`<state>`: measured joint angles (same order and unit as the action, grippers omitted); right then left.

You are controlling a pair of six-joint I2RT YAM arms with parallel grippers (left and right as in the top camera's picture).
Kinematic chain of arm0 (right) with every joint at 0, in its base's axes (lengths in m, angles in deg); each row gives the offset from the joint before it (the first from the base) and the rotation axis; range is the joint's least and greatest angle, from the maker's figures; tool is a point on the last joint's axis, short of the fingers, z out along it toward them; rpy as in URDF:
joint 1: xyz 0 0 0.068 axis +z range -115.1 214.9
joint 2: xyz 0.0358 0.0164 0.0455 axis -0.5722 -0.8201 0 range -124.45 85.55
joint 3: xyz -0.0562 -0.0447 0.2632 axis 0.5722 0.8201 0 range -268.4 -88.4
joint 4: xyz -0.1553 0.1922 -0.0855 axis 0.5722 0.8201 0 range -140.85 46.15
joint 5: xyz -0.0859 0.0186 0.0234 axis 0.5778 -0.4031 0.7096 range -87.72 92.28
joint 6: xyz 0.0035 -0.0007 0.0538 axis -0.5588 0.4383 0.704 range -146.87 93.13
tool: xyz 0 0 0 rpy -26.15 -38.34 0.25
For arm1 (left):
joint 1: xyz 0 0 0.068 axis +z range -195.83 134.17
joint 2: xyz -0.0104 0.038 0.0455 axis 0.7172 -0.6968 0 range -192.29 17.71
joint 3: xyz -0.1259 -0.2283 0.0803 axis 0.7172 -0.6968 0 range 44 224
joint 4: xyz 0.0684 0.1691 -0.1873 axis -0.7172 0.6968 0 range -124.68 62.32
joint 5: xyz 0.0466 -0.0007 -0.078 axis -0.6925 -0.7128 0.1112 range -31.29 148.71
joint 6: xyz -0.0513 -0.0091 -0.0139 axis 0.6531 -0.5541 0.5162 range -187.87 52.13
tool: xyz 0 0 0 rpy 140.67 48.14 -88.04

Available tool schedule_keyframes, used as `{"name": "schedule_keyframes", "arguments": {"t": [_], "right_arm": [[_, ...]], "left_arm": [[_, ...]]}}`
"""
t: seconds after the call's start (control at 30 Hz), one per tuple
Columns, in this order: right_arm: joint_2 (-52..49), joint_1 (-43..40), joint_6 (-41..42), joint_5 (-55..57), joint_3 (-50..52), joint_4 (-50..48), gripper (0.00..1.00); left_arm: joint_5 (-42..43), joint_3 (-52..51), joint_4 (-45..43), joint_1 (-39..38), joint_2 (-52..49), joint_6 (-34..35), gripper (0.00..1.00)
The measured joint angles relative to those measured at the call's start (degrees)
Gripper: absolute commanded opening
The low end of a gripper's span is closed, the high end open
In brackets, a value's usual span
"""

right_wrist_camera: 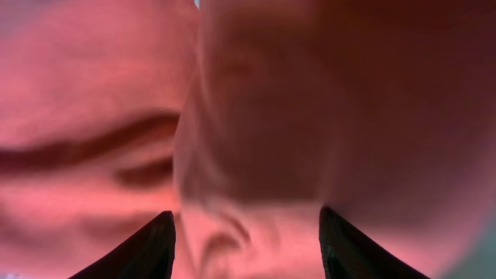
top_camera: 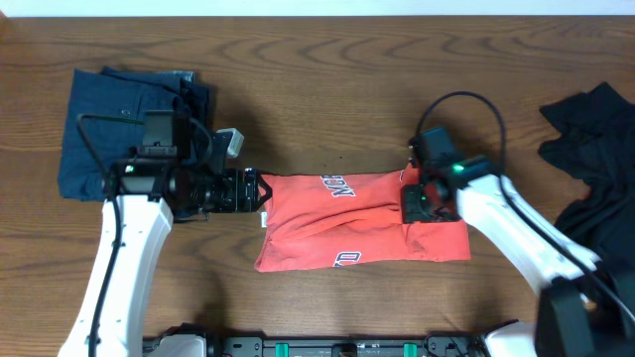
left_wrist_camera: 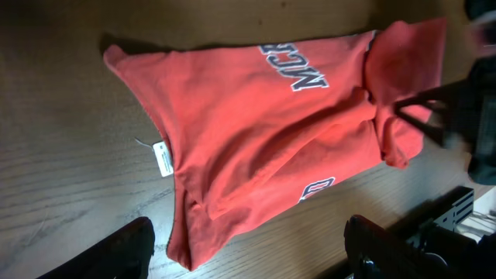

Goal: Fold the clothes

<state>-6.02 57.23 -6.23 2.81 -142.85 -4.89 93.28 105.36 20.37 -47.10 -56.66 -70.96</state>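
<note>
**A:** What could go wrong from here?

**B:** The crumpled red cotton shirt with navy lettering [top_camera: 362, 220] lies mid-way along the brown wood-grain counter [top_camera: 327, 59], and it lies unevenly. Its right part is bunched and a long crease runs across the middle. If the right end effector [top_camera: 417, 205] closes where it sits, I judge it could catch only the top layer, or several layers at once. Either way the fold would come out skewed.

**A:** Anything else?

**B:** Dragging. Nothing pins the left edge, so a pull from the right may slide the whole shirt rather than turn it over. The small white care tag [left_wrist_camera: 163, 159] pokes out on that side and could end up outside the fold.

**A:** How does the right end effector stand?

**B:** Its wrist view shows both fingertips [right_wrist_camera: 147, 246] spread apart, with red cloth filling the gap, very close to the lens. Nothing looks pinched. I cannot tell whether it is pressing on the fabric or hanging just over it.

**A:** And the left?

**B:** The left end effector [top_camera: 260, 190] is just beside the shirt's left edge, fingers wide apart and empty. The overhead view does not settle whether it touches the hem.

**A:** The other clothes?

**B:** The folded dark blue denim jeans [top_camera: 129, 129] sit at the far left and the loose black garment [top_camera: 595, 139] at the right. Both are apart from the shirt.
</note>
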Motion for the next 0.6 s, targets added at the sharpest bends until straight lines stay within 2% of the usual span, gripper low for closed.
{"name": "schedule_keyframes", "arguments": {"t": [0.13, 0.3, 0.6], "right_arm": [[-4.87, 2.32, 1.53, 1.55, 0.0, -1.05, 0.35], [-6.25, 3.43, 4.46, 4.66, 0.0, -0.66, 0.02], [-2.86, 3.63, 3.78, 7.61, -3.3, 6.95, 0.01]], "left_arm": [[0.02, 0.0, 0.07, 0.0, 1.95, 0.0, 0.8], [0.0, 0.0, 0.2, 0.0, 2.27, 0.0, 0.8], [0.02, 0.0, 0.24, 0.0, 2.27, 0.0, 0.8]]}}
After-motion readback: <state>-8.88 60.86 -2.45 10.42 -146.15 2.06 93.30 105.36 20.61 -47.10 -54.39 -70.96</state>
